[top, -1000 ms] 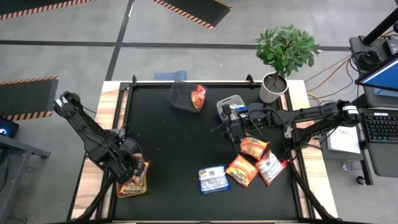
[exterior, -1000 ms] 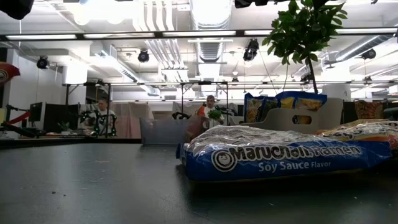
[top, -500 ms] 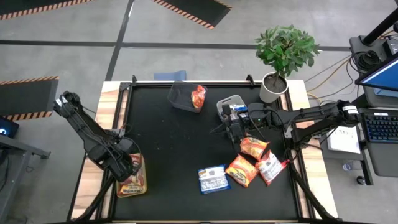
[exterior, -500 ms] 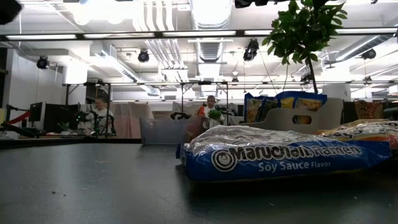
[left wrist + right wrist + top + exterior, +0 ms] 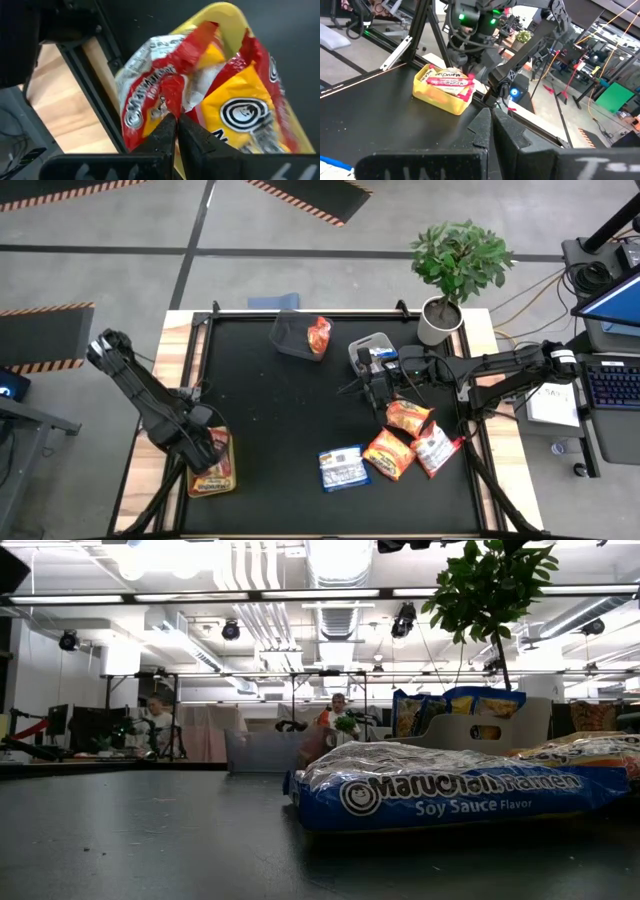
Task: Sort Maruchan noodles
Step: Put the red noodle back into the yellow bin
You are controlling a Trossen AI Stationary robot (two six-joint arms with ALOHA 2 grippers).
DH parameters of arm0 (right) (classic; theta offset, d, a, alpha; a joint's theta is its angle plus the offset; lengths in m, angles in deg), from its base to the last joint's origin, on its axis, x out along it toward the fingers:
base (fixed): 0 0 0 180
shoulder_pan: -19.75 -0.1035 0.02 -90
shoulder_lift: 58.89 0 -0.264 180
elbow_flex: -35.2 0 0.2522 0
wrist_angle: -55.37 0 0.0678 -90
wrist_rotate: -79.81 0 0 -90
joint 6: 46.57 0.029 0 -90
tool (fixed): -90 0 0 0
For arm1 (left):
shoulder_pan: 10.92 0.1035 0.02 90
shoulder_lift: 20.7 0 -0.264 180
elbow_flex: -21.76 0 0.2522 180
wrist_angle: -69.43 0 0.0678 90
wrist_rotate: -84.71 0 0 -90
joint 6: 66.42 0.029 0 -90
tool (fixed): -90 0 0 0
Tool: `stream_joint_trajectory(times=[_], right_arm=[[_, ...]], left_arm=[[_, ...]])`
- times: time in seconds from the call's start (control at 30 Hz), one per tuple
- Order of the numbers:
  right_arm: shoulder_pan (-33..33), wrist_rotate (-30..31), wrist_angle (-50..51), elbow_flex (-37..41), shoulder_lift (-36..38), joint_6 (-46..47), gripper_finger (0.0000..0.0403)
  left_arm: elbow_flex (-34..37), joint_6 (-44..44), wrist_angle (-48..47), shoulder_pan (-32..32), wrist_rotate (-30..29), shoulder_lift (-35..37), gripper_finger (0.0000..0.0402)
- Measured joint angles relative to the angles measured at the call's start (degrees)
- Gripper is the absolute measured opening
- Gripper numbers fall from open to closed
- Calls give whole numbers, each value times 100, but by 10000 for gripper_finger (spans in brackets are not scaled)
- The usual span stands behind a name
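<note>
Jaws on the left gripper point(image 5: 173, 131) were pressed fully together, and from its own wrist view they sat right up against the red-and-white crinkly plastic ramen packet point(image 5: 165, 82) lying on top in the yellow-green plastic bin point(image 5: 227, 15). Honestly couldn't tell if a pinch of wrapper was caught between them or if they were just closed with nothing in them. That bin sat at the table's near-left corner in the high view point(image 5: 212, 480), with the left arm hunched right over it.

The right gripper point(image 5: 372, 390) was clamped shut too, empty, parked beside the small grey plastic bin point(image 5: 362, 350) that held blue packets.

The rest of the noodles: a loose bunch toward the near right of the black table point(image 5: 280, 420), namely a blue-and-white soy sauce packet point(image 5: 344, 467), two orange ones point(image 5: 389, 453) and a pink-and-white one point(image 5: 435, 450). One more orange packet point(image 5: 319, 335) was propped in the dark grey bin point(image 5: 288, 338) at the far edge.

My take on handling: these looked super light, with a slick film over a brittle noodle block. Squeezing the middle would probably crack it, so I'd grab the crimped end seam or a puffed wrinkle of wrapper, where the film bunches and doesn't slide out.
</note>
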Motion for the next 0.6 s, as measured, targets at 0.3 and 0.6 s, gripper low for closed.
stream_joint_trajectory(times=[0.3, 0.6], right_arm=[[0, 0, 0, 0, 0, 2, 9], [0, 0, 2, 0, -1, 2, 9]], left_arm=[[402, 68, 487, 33, 72, -165, 0], [179, 158, 323, 33, 76, 220, 17]])
